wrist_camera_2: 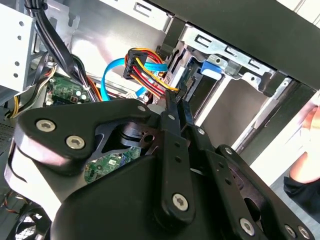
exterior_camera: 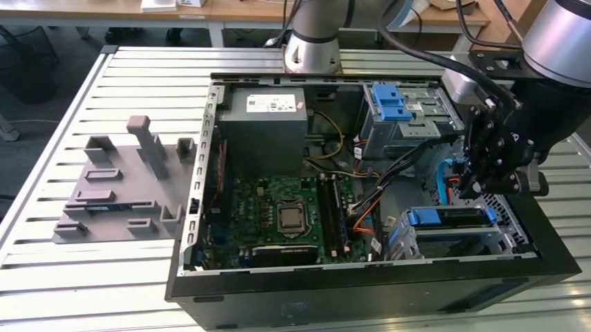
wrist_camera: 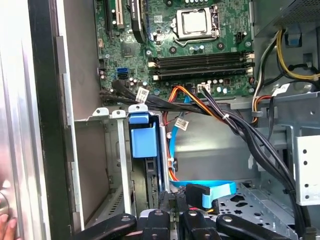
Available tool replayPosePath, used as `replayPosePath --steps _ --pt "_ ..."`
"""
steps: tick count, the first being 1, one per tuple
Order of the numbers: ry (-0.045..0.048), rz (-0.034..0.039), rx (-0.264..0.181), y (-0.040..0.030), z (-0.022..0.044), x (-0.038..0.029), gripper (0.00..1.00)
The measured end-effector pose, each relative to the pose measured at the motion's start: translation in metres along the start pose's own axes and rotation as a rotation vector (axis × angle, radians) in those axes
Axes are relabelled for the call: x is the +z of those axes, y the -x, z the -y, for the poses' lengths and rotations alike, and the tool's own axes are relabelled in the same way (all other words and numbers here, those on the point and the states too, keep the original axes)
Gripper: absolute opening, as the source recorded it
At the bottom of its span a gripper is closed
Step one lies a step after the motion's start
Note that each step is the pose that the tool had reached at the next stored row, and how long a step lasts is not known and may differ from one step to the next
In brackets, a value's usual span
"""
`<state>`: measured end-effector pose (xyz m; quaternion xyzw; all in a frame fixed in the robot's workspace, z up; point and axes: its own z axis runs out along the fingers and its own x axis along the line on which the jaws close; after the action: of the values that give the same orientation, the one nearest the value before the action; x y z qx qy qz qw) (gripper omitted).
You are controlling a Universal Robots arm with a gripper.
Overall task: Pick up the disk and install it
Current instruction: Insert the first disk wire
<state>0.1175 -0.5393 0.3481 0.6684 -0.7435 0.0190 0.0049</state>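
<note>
Blue-framed disk [wrist_camera: 146, 165] seated in bay | fingers [wrist_camera: 172, 212] state: cannot tell | labels unreadable

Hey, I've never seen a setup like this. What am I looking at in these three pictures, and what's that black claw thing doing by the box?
You are looking at a robot arm working on an open computer case, which lies on a slatted metal table. The exterior view takes in the whole scene from a camera off the arm. Both wrist views come from cameras riding on the arm, looking into the case. The black claw at the arm's end is its end effector, and it hangs over the drive cage. The disk, with its blue carrier, sits in that cage, close to the end effector. A grey plastic fixture lies on the table beside the case.
</note>
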Motion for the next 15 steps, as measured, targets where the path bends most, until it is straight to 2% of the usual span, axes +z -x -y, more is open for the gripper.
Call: replayPosePath --steps 11,13,15 --pt "0.0013 -0.0003 0.001 0.0002 0.0008 -0.0001 0.17" --pt "0.0021 -0.0033 0.001 0.0002 0.0014 -0.0001 0.17" --pt "0.0023 -0.0118 0.001 0.0002 0.0018 0.0001 0.17"
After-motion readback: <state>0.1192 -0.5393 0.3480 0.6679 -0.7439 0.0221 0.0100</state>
